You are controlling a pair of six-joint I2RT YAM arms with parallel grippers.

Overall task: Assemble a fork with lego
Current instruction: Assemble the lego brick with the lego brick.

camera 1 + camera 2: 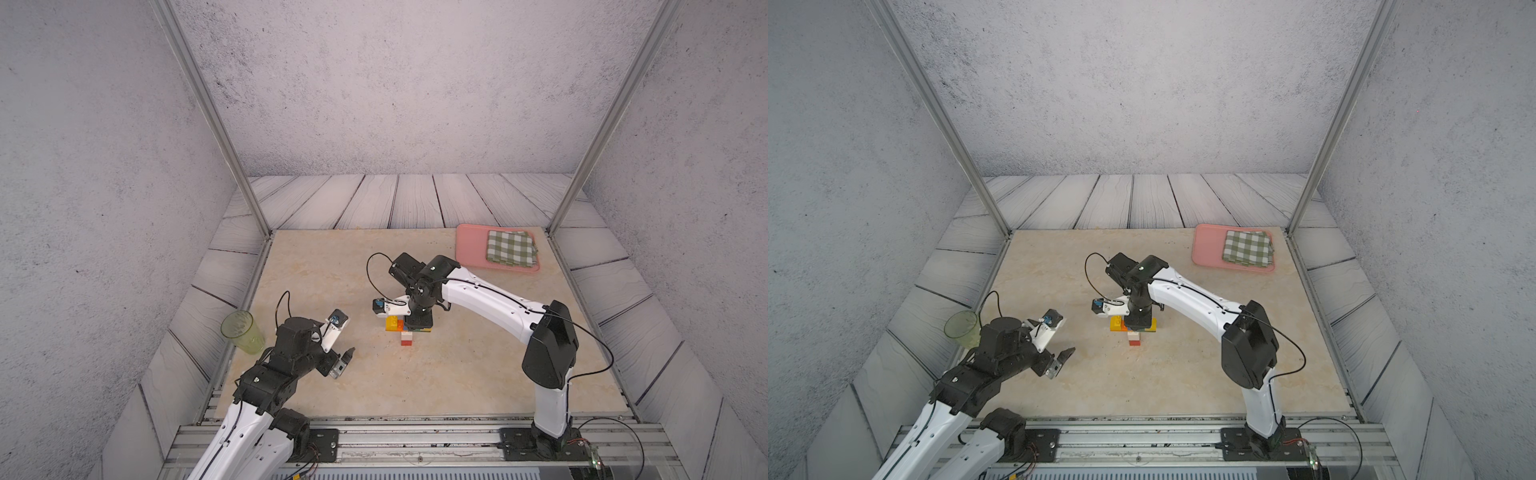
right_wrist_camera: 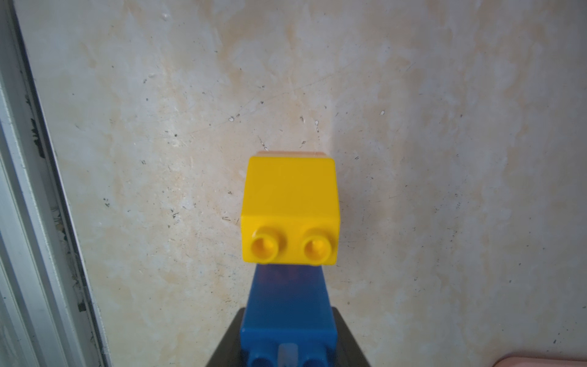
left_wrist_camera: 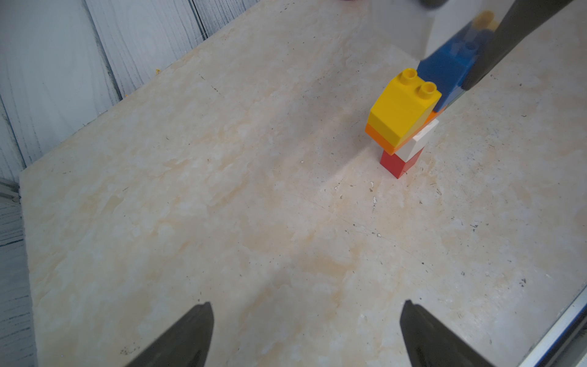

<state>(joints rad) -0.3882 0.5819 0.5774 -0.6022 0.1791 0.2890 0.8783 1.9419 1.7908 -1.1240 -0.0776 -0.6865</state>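
Held upright in the air mid-way across the desk point(image 1: 324, 270), the fork point(image 3: 401, 111) is pinched at its blue brick point(image 3: 441, 73) by the tightly clamped right gripper point(image 2: 288, 330); left gripper point(image 3: 306, 305) is kept wide open, nothing held.

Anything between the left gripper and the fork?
No. In the left wrist view only bare tabletop lies between the open left gripper and the fork. Both top views agree.
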